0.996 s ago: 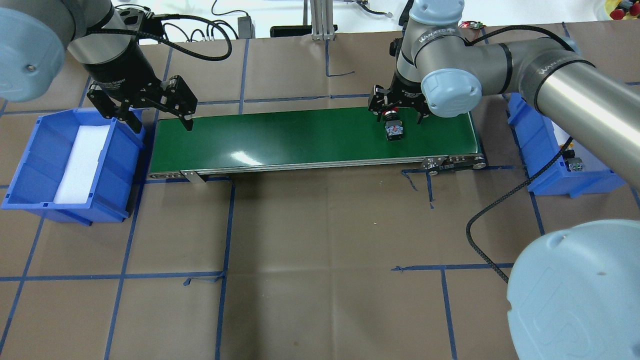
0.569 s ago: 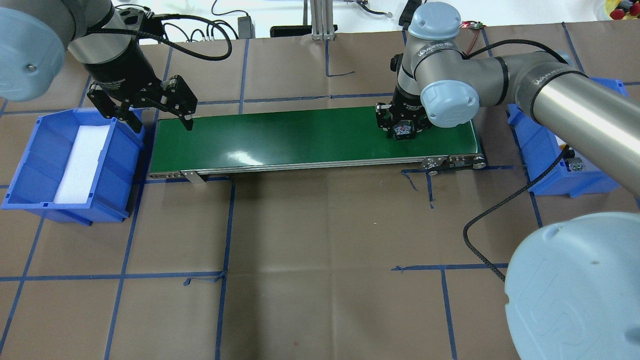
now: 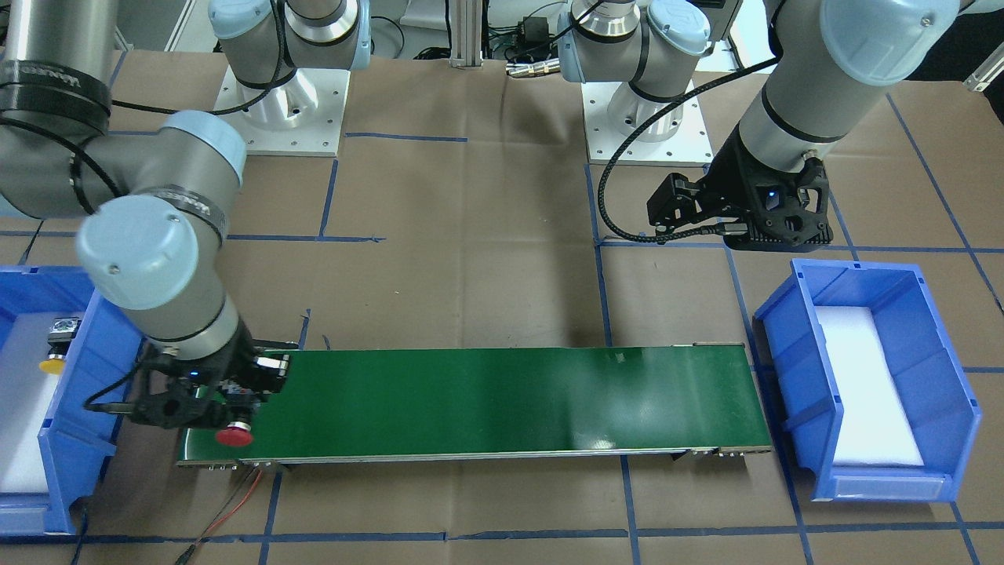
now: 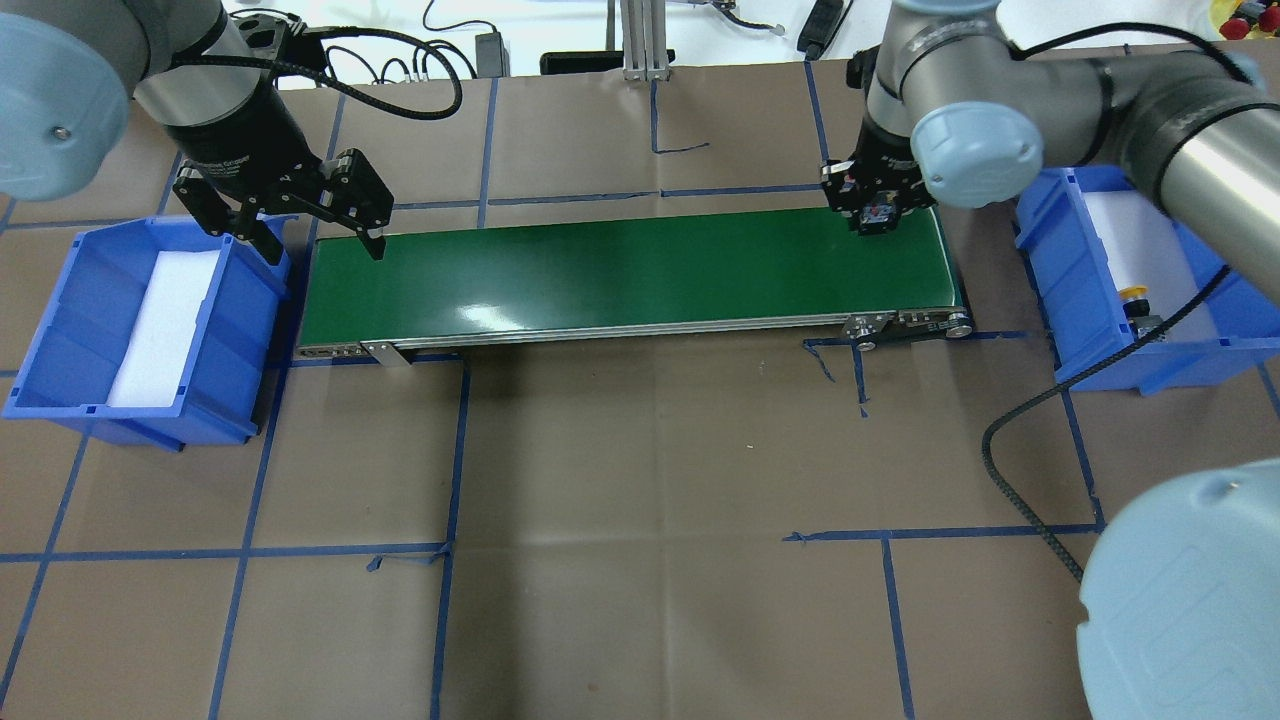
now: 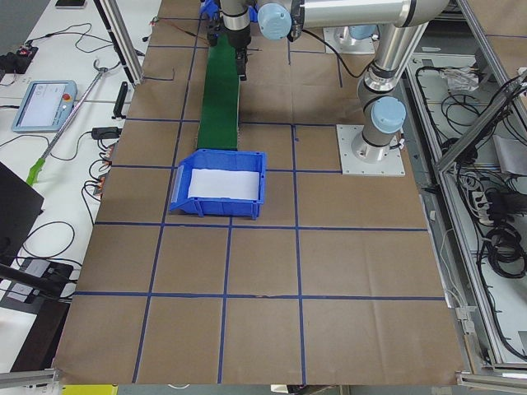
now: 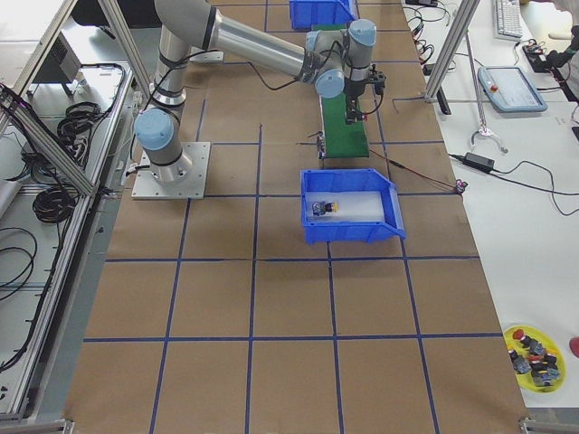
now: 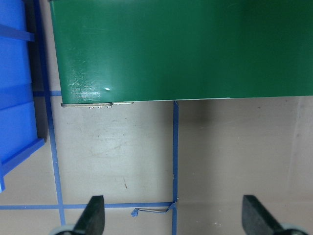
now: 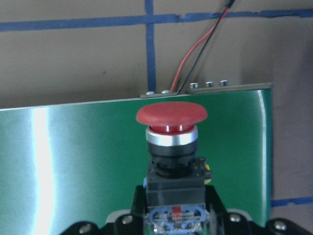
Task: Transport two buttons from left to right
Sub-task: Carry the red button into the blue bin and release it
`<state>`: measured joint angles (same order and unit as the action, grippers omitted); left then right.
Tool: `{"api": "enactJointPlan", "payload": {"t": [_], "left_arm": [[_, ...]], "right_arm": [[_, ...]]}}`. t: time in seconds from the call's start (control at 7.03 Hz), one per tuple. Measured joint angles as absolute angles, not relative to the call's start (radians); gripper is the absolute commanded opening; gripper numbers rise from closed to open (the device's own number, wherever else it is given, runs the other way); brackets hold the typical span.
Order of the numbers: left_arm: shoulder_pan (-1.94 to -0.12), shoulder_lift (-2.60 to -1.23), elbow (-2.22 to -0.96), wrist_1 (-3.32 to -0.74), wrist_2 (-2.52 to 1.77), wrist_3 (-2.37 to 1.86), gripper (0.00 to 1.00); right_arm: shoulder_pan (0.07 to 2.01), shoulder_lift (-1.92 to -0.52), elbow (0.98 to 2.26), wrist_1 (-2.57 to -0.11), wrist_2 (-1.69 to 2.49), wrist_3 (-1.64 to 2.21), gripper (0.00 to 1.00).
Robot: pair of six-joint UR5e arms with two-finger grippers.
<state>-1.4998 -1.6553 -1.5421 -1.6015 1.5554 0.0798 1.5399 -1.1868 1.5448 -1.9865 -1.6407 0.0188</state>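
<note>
My right gripper (image 4: 878,208) is shut on the red button (image 3: 234,436) and holds it just above the right end of the green conveyor belt (image 4: 620,270). In the right wrist view the red mushroom cap (image 8: 171,113) points away from the jaws, over the belt's end. The yellow button (image 4: 1133,293) lies in the blue bin (image 4: 1050,260) on the right; it also shows in the front view (image 3: 53,365). My left gripper (image 4: 322,245) is open and empty over the belt's left end, next to the left blue bin (image 4: 60,330).
The left bin holds only a white foam pad (image 4: 165,320). A black cable (image 4: 1030,410) trails from the right arm over the table. Red and black wires (image 3: 235,502) run off the belt's right end. Blue tape lines grid the brown table.
The right gripper came down around the red button on the belt, shut on it, and carried it to the right, to the belt's end. The left arm has not moved.
</note>
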Motion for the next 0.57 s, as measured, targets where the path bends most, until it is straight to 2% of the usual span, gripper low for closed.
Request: {"api": "enactJointPlan", "payload": {"t": [0.28, 0.57], "left_arm": [[-1.499, -1.658, -1.538, -1.601, 1.555, 0.081, 1.0], [-1.497, -1.659, -1.53, -1.601, 1.554, 0.081, 1.0]], "right_arm": [[1.365, -1.261, 1.508, -1.925, -1.656, -0.204, 0.06], [1.174, -1.262, 1.502, -1.918, -1.647, -0.466, 0.05]]}}
